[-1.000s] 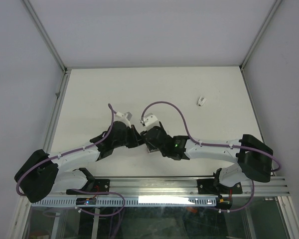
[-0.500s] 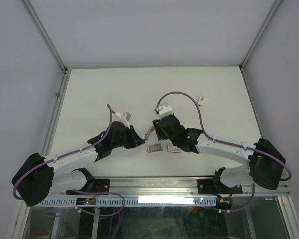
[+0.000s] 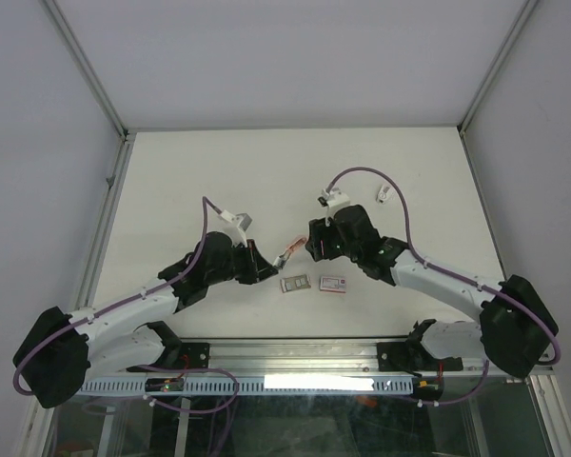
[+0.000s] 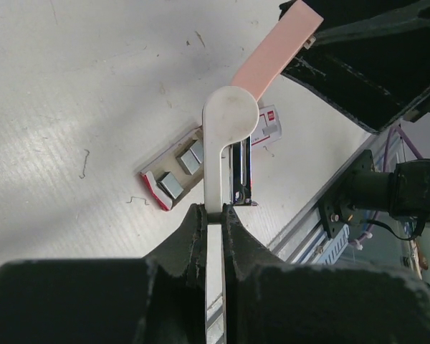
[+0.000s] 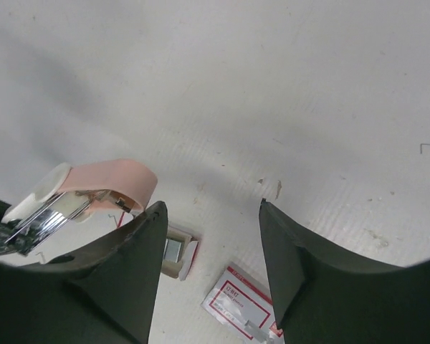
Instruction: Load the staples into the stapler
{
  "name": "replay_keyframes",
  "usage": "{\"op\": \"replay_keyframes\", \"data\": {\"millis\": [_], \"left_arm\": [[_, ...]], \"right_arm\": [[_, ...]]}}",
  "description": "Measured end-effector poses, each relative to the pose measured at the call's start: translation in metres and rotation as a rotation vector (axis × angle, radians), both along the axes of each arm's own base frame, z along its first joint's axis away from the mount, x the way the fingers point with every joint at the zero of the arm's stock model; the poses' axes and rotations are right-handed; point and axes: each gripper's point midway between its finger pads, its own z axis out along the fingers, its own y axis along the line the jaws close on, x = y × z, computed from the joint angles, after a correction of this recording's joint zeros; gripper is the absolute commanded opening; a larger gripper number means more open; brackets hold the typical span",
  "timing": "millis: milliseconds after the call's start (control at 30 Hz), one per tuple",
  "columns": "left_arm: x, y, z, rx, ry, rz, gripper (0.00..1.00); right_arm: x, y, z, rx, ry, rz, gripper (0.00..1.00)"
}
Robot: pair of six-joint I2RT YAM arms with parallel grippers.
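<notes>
No text, brand or number can be read in any view. The only printed surface is the red-framed label (image 5: 233,297) on the white staple box (image 5: 252,324), which lies flat on the table. The right wrist view shows a few lines of small print inside the frame, too fine to make out. In the left wrist and top views the same label appears only as a red patch.

White-and-black left arm (image 3: 133,305): stretched forward-right; black two-finger left gripper (image 4: 215,212) clamped tight on white-and-pink stapler (image 4: 229,115). 
Matching right arm (image 3: 438,276): stretched forward-left; black two-finger right gripper (image 5: 212,206), jaws apart, gripping nothing.
</notes>
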Motion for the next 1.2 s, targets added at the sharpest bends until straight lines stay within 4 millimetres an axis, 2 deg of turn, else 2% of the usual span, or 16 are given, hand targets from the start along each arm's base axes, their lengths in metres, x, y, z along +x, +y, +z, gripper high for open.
{"op": "replay_keyframes", "data": {"millis": [100,200,367,600,900,1067,1200], "left_arm": [[0.003,0.004,-0.002,0.005,0.011,0.021,0.0],[0.014,0.011,-0.008,-0.006,0.045,0.078,0.0],[0.034,0.022,-0.033,-0.04,0.143,0.168,0.0],[0.036,0.008,-0.055,-0.084,0.241,0.138,0.0],[0.043,0.005,-0.081,-0.111,0.322,0.142,0.0],[0.046,0.001,-0.085,-0.13,0.321,0.127,0.0],[0.05,-0.002,-0.087,-0.139,0.319,0.119,0.07]], "right_arm": [[-0.004,0.002,0.006,0.06,0.02,0.033,0.6],[-0.009,0.003,0.016,0.129,0.024,0.062,0.6],[-0.014,-0.003,0.026,0.195,0.026,0.067,0.61],[-0.022,-0.012,0.02,0.218,0.046,0.056,0.61],[-0.028,-0.02,0.013,0.231,0.065,0.027,0.61],[-0.027,-0.022,0.013,0.235,0.069,0.018,0.61],[-0.027,-0.023,0.015,0.24,0.062,0.016,0.62]]}}
